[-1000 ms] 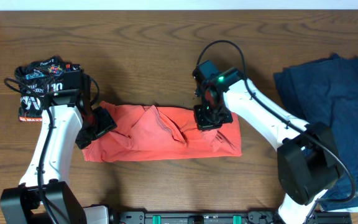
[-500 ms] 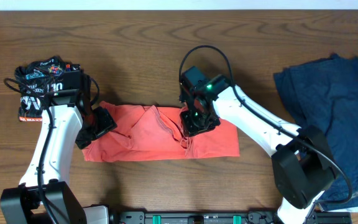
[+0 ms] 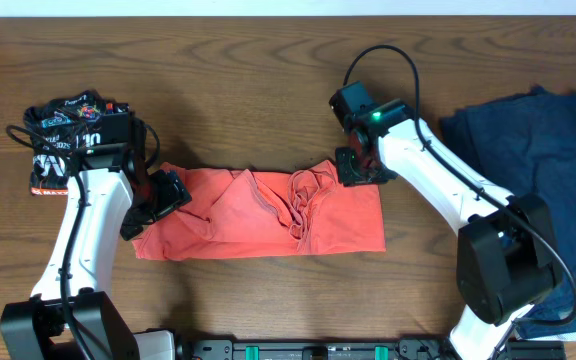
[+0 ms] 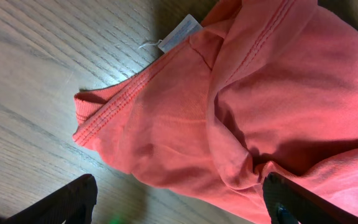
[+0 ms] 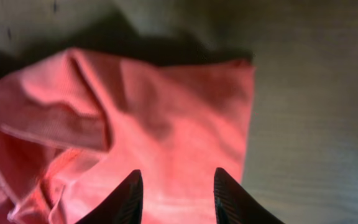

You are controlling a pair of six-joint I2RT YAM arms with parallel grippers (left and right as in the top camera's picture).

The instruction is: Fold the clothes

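Note:
A coral-red garment (image 3: 258,213) lies folded into a long strip at the table's middle, bunched and wrinkled near its centre. My left gripper (image 3: 158,200) hovers over its left end, jaws wide open; the left wrist view shows the seamed corner and a white label (image 4: 178,32). My right gripper (image 3: 360,168) sits over the strip's upper right corner, jaws open and empty above the red cloth (image 5: 185,124).
A dark blue garment (image 3: 533,170) lies spread at the right edge. A black printed garment (image 3: 68,125) lies folded at the far left. Bare wooden tabletop (image 3: 258,70) stretches behind the strip.
My right gripper moved left toward the strip's middle, then let go and moved up and right to the upper right corner. The cloth's centre is more bunched. The left arm stayed put.

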